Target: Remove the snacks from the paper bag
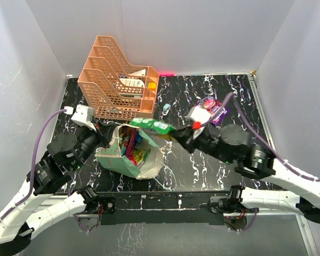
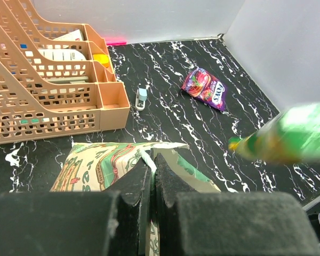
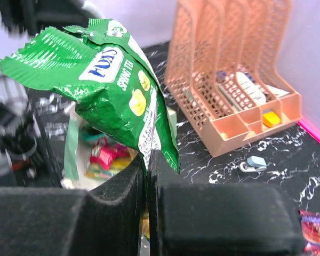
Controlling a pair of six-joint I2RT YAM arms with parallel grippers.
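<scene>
Carefully: my right jaws thinly pinch the glossy green snack packet over the mint-green paper bag by the bench's near edge, left jaws clamping its rim; it may slip back.

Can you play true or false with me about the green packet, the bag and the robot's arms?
The right end effector grips a green packet. True.
The paper bag is empty. False: colourful packets are inside it.
A purple packet lies on the table. True.
The left end effector hangs open, away from the bag. False: it is shut on the bag's rim.
</scene>
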